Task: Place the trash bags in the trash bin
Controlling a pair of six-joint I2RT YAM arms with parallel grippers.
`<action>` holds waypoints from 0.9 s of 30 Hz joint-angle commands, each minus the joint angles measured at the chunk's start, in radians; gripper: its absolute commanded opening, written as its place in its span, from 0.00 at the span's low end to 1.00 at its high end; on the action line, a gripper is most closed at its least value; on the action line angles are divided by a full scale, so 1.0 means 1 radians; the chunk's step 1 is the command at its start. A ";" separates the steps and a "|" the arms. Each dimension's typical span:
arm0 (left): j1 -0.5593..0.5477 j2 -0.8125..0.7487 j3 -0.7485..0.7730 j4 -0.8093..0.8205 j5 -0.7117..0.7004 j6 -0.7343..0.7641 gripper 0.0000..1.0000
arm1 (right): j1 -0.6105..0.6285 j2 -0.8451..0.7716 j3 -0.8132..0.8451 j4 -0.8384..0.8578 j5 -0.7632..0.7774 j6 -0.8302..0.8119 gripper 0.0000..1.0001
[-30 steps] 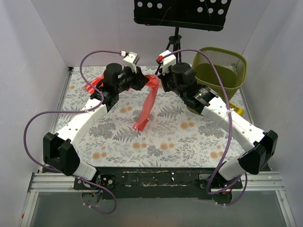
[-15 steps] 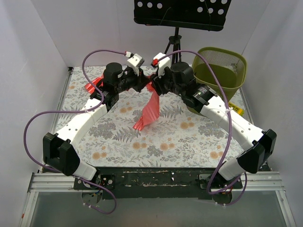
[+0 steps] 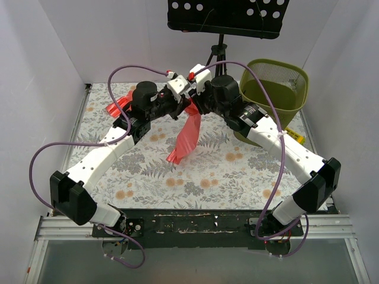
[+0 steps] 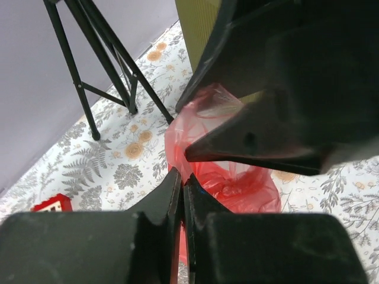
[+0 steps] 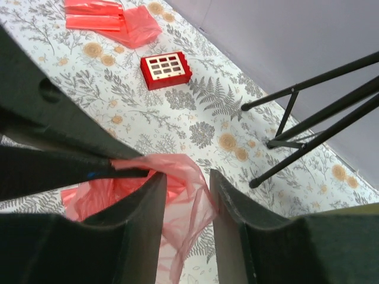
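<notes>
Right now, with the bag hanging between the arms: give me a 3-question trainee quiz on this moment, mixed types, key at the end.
1. True or false: the right gripper is clamped shut on the hanging trash bag.
2. In the top view, where does the trash bin stand? A) far right, beyond the right arm B) far left C) between the arm bases
3. Fill in: the hanging trash bag is pinched by the ___ gripper.

Key
1. False: its jaws stand open on either side of the bag's top.
2. A
3. left: the left gripper is shut on the bag.
</notes>
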 commanded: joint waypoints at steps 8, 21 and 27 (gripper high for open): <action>-0.033 -0.087 -0.004 0.035 -0.104 0.069 0.00 | -0.014 -0.019 0.002 0.037 0.005 -0.036 0.02; -0.028 0.044 0.036 0.091 -0.238 -0.292 0.59 | -0.020 -0.016 0.037 0.032 -0.036 0.050 0.01; -0.007 0.044 -0.013 0.064 -0.407 -0.254 0.60 | -0.031 -0.039 0.048 0.072 0.148 0.079 0.01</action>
